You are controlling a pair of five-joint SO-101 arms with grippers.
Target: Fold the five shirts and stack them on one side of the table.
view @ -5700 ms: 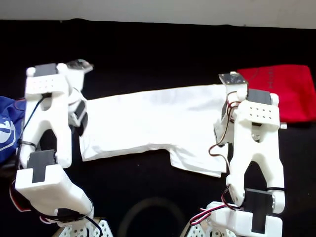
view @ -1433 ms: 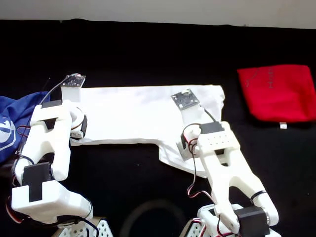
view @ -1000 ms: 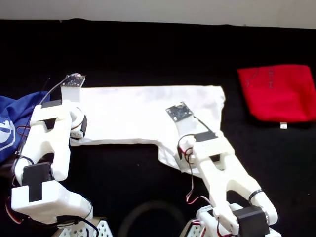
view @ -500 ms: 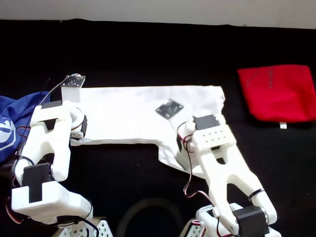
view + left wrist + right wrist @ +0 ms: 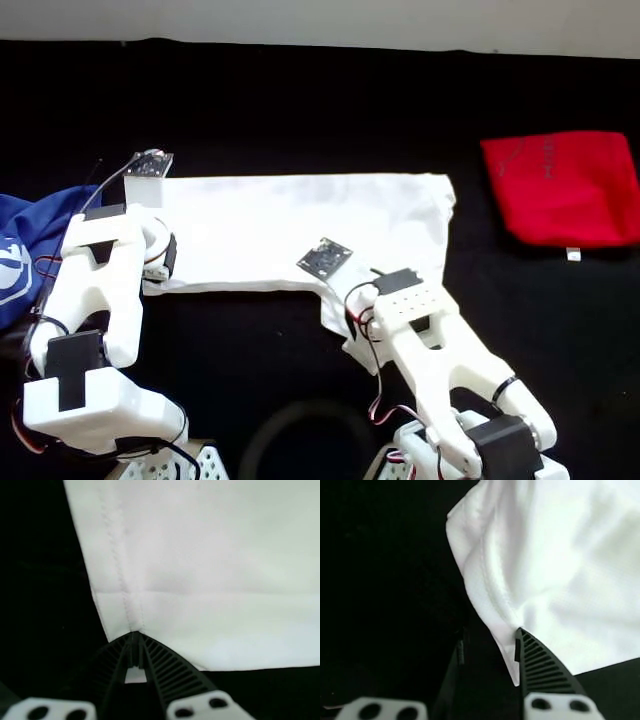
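White shirt (image 5: 300, 230) lies spread across the middle of the tabletop (image 5: 300, 110), one sleeve trailing toward the near edge. Left tool (image 5: 134, 639) is clamped on its hem corner. Right tool (image 5: 490, 652) stands open, jaws astride the sleeve edge.

Risk: the right tool may close beside the fabric or pinch only its rim, so the sleeve slips and creases.

Count: three shirts, namely this white one, one red shirt (image 5: 565, 185) folded by the right edge, and one blue shirt (image 5: 20, 260) bunched at the left edge.
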